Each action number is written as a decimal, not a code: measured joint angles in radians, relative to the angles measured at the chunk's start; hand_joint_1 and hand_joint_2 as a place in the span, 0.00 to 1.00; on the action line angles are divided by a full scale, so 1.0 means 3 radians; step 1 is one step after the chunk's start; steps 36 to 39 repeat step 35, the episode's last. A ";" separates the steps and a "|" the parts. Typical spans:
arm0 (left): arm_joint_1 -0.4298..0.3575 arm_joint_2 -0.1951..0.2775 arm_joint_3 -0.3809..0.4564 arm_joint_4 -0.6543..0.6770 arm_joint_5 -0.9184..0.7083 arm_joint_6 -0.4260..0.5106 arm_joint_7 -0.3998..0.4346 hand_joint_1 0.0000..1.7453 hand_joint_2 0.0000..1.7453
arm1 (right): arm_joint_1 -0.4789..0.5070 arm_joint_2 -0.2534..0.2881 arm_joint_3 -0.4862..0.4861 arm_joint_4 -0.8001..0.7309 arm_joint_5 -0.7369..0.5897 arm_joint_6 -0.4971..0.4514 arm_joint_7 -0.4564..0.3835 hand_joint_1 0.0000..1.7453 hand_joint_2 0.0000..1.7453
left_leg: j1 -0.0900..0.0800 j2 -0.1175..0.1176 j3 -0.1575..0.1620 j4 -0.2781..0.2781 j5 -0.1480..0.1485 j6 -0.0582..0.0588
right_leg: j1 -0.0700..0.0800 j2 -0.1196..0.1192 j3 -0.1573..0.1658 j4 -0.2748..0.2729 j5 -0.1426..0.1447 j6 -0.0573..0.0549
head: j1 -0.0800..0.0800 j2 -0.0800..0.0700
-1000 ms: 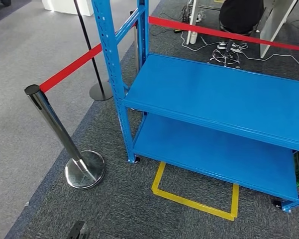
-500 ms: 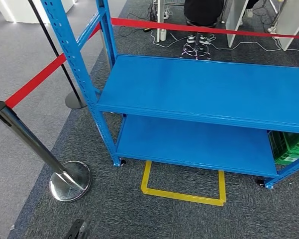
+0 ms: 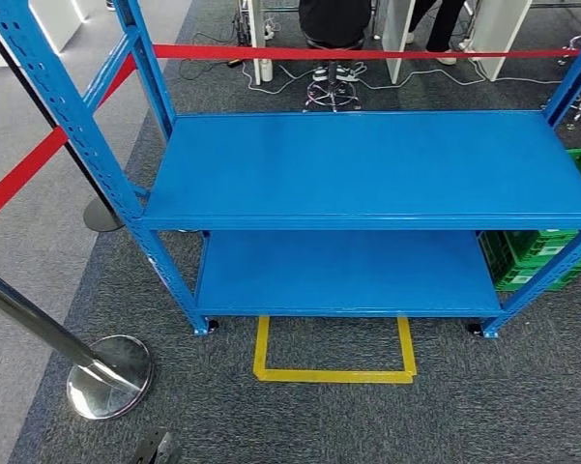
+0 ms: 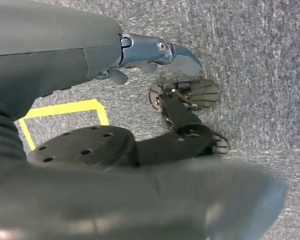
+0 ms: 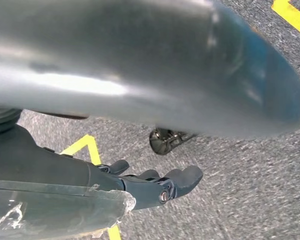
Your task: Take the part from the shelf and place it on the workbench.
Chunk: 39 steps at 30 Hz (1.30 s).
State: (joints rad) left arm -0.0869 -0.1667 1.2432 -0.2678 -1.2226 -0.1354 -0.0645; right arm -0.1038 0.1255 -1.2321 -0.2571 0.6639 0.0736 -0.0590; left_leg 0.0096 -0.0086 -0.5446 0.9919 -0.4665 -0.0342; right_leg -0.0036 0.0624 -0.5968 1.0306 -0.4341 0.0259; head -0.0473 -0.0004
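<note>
I square up to the shelf (image 3: 367, 169) over the yellow box (image 3: 334, 375); both hands (image 4: 155, 52) (image 5: 167, 185) hang empty, fingers loosely apart.

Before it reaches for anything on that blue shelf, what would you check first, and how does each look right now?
1. Part on the blue shelf: not ok, both visible boards are bare.
2. Left hand free: ok, holds nothing.
3. Right hand free: ok, holds nothing.
4. Shelf squarely ahead, yellow floor marking in front: ok.
5. Green crate contents: cannot tell.
6. Workbench location: cannot tell.
</note>
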 joint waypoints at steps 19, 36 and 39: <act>0.0188 0.0156 -0.1096 -0.0020 0.0748 0.0257 -0.0195 0.00 0.00 | 0.0199 -0.0067 0.0761 0.0010 -0.0448 0.0170 0.0360 0.00 0.00 | -0.0007 -0.0003 -0.0019 -0.0007 0.0022 0.0064 | -0.0008 -0.0007 0.0021 -0.0085 0.0045 0.0055 | 0.0007 0.0000; 0.0390 0.0285 -0.2112 -0.0123 0.1903 0.0329 -0.0062 0.00 0.00 | 0.0422 -0.0176 0.1869 -0.0121 -0.1058 0.0026 0.0306 0.00 0.00 | -0.0002 -0.0003 -0.0019 -0.0009 0.0024 0.0061 | -0.0002 -0.0007 0.0019 -0.0081 0.0044 0.0053 | 0.0008 0.0000; 0.0390 0.0285 -0.2112 -0.0123 0.1903 0.0329 -0.0062 0.00 0.00 | 0.0422 -0.0176 0.1869 -0.0121 -0.1058 0.0026 0.0306 0.00 0.00 | -0.0002 -0.0003 -0.0019 -0.0009 0.0024 0.0061 | -0.0002 -0.0007 0.0019 -0.0081 0.0044 0.0053 | 0.0008 0.0000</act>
